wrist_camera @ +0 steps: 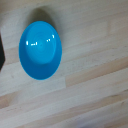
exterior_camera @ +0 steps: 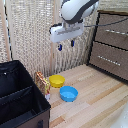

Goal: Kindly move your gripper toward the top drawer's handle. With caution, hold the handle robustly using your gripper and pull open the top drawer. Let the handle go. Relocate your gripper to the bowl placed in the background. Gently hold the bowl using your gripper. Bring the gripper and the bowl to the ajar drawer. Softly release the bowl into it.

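The gripper (exterior_camera: pixel 66 46) hangs high over the table top with its 2 blue-tipped fingers wide apart and empty. The yellow bowl (exterior_camera: pixel 56 80) sits left of and beyond the blue bowl (exterior_camera: pixel 68 93). The wrist view shows only the blue bowl (wrist_camera: pixel 40 50), so a straight descent risks taking the wrong one. The top drawer (exterior_camera: pixel 112 30), far right, with its handle (exterior_camera: pixel 116 32), looks closed; only the exterior view shows it

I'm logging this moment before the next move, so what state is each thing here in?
Gripper: open, holding nothing, high above the table top.
Top drawer: shut.
Handle: untouched.
Yellow bowl: upright on the table top, empty.
Blue bowl: upright on the table top, empty, close to the yellow bowl.
Black box: open on top.
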{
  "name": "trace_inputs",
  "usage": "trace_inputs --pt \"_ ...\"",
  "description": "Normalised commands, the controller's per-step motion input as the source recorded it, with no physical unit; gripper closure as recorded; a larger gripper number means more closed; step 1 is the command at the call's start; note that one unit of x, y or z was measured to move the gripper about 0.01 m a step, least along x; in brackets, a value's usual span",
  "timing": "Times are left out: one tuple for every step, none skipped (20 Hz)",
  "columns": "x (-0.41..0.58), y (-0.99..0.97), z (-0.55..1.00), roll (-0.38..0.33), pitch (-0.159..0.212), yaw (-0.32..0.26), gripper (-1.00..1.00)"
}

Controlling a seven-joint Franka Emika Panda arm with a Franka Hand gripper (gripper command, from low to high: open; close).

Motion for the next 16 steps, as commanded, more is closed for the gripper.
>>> trace_inputs --pt "0.034 -0.15 0.07 -0.333 0.000 0.104 -1.00" --pt "0.029 -0.15 0.06 -0.335 0.000 0.104 -1.00" --pt "0.020 -0.15 0.05 -0.337 0.000 0.104 -1.00" --pt "0.003 -0.16 0.03 -0.341 0.000 0.107 -1.00" --pt "0.000 -0.15 0.03 -0.343 0.000 0.111 -1.00" --pt "0.000 -0.15 0.03 -0.343 0.000 0.111 -1.00" --pt "0.000 -0.15 0.03 -0.342 0.000 0.111 -1.00" --pt "0.006 -0.15 0.03 -0.341 0.000 0.110 -1.00" --pt "0.020 -0.14 0.04 -0.341 0.000 0.107 -1.00" --pt "0.031 -0.14 0.05 -0.340 0.000 0.105 -1.00" --pt "0.043 -0.13 0.06 -0.339 0.000 0.103 -1.00" --pt "0.063 -0.13 0.07 -0.339 0.000 0.099 -1.00" --pt "0.080 -0.12 0.07 -0.339 0.000 0.095 -1.00" --pt "0.089 -0.12 0.08 -0.337 0.000 0.094 -1.00" --pt "0.091 -0.12 0.08 -0.337 0.000 0.094 -1.00" --pt "0.103 -0.11 0.10 -0.334 0.000 0.093 -1.00"
